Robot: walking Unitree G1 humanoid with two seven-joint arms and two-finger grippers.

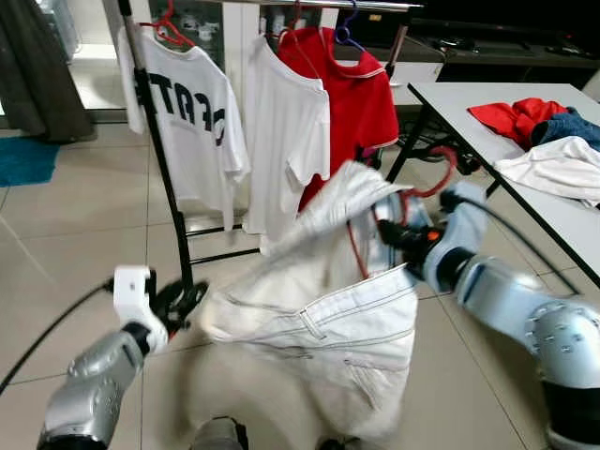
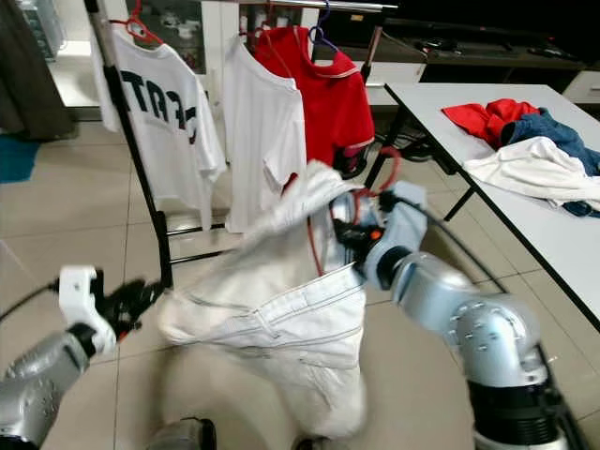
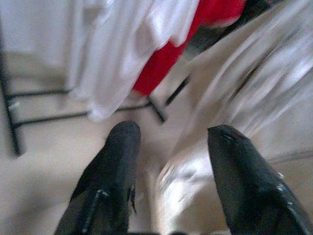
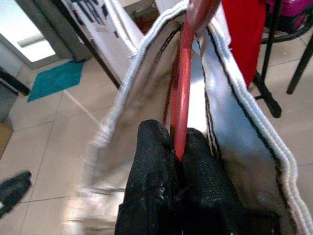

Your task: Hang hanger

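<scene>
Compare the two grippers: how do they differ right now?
The right gripper is shut on the red hanger; the left gripper is open and holds nothing. The right one is raised toward the rack; the left sits lower, beside the white garment. Both have black fingers.

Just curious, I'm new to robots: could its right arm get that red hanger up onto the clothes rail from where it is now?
Probably not yet. The right gripper is shut on the red hanger, but the rail sits well above and beyond it, already carrying three shirts.
</scene>
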